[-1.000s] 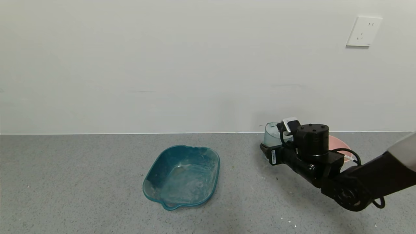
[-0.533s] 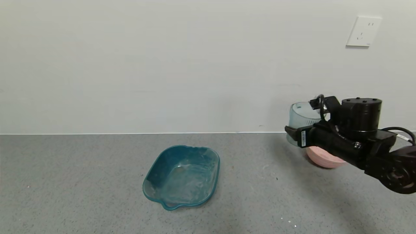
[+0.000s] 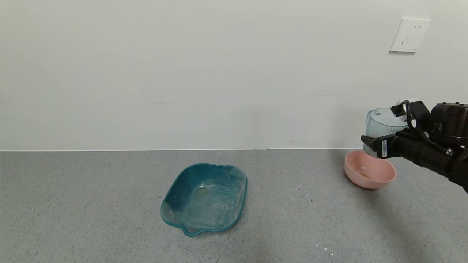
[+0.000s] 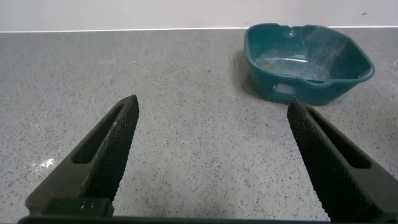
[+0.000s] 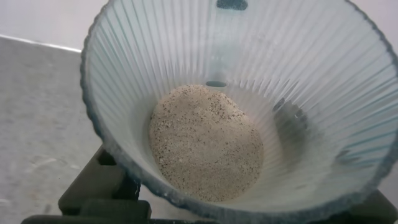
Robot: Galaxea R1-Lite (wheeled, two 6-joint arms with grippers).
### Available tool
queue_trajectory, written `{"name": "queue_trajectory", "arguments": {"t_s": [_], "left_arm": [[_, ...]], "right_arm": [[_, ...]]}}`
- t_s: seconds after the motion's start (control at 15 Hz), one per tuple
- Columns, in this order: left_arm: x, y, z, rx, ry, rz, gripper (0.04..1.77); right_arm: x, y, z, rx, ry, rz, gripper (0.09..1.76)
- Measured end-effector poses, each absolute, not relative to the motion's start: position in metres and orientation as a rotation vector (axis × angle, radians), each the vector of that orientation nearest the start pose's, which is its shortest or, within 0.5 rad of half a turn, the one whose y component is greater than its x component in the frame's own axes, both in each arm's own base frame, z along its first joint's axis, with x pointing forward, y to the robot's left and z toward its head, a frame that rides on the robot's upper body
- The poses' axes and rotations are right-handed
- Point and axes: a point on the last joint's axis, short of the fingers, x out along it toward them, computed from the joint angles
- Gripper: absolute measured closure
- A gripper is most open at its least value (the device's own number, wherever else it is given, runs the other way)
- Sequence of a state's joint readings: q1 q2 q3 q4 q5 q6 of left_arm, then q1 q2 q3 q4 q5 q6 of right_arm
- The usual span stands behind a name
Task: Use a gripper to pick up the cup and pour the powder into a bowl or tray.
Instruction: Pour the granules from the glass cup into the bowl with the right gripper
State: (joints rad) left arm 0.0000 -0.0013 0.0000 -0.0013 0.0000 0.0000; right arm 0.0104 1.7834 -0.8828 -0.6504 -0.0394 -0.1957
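My right gripper (image 3: 380, 140) is shut on the ribbed pale blue-green cup (image 3: 380, 126) and holds it upright in the air, just above the far edge of the pale pink bowl (image 3: 370, 174) at the right of the counter. In the right wrist view the cup (image 5: 311, 68) fills the frame, with pale beige powder (image 5: 205, 143) lying in its bottom. A trace of powder shows inside the bowl. My left gripper (image 4: 211, 118) is open and empty, well above bare counter, and it is out of the head view.
A larger teal squarish tray (image 3: 204, 197) sits mid-counter, dusted with powder; it also shows in the left wrist view (image 4: 308, 59). The grey speckled counter (image 3: 91, 204) meets a white wall behind. A wall socket (image 3: 408, 35) is at the upper right.
My right gripper has lifted the cup off the counter and carried it to the right, from left of the bowl to above it. The bowl, formerly hidden behind the arm, now shows fully.
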Motion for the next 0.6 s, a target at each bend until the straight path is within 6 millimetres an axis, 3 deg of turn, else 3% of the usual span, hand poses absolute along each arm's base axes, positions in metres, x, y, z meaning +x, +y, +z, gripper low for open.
{"name": "queue_trajectory", "arguments": {"t_s": [0.4, 0.6], "left_arm": [[-0.023, 0.0, 0.076, 0.0, -0.003, 0.0, 0.09], [-0.023, 0.0, 0.076, 0.0, -0.003, 0.0, 0.09]], "right_arm": [[0.329, -0.055, 0.176, -0.329, 0.361, -0.097, 0.5], [0.332, -0.074, 0.173, -0.418, 0.395, -0.128, 0.5]]}}
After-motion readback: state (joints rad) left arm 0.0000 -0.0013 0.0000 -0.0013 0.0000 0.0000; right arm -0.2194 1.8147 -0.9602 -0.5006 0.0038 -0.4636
